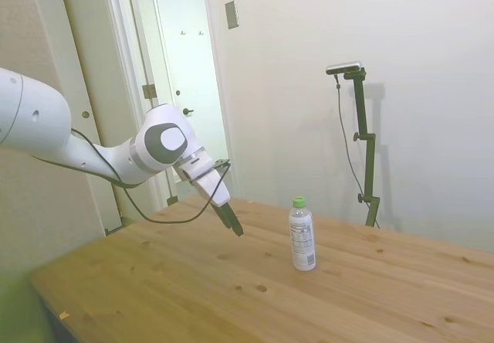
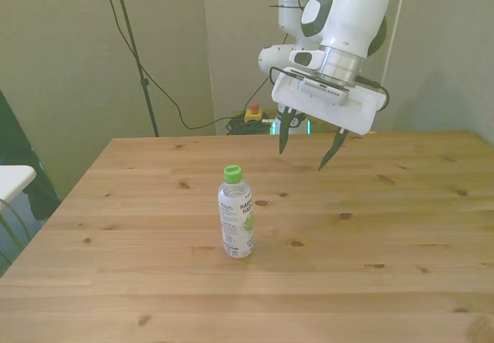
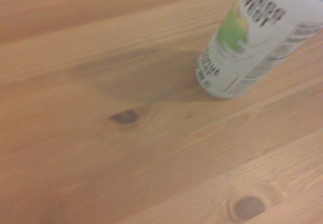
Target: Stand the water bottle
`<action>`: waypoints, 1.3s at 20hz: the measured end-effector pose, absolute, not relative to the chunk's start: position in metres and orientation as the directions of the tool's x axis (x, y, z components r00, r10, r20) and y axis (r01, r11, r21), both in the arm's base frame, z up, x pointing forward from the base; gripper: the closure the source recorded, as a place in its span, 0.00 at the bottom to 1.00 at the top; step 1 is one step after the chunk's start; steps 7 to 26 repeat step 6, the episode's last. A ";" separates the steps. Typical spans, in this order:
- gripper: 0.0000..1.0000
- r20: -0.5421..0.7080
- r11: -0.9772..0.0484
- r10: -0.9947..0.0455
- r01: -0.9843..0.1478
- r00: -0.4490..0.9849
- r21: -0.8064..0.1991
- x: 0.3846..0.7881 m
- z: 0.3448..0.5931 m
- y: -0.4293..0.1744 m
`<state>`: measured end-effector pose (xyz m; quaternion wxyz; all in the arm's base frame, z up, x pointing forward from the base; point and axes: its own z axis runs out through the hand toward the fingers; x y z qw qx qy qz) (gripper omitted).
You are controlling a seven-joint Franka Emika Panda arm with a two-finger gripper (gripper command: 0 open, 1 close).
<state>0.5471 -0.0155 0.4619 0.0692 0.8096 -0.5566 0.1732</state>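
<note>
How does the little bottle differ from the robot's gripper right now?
The water bottle stands upright on the table; the gripper hangs in the air off to one side of it, touching nothing. The bottle is clear with a green cap; the gripper has a white body and dark fingers, spread open. They share no contact: a plain gap separates them.

Wooden table (image 2: 370, 242), light pine planks with dark knots, grain running across the front view. Only item on it: water bottle (image 2: 236, 213), upright on its base, green cap on top, white label facing the front camera. It sits left of centre in the front view, well in from every edge. Wrist view shows bottle base (image 3: 252, 47) flat on the wood, faint shadow beside it.
</note>
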 end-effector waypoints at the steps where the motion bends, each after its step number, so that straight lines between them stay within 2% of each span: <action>1: 0.00 0.335 -0.409 -0.869 -0.910 0.365 -0.070 0.544 0.462 -0.016; 6: 0.00 0.235 -0.591 -0.793 -0.803 0.562 -0.072 0.531 0.460 -0.019; 26: 0.00 0.235 -0.591 -0.793 -0.803 0.562 -0.072 0.531 0.460 -0.019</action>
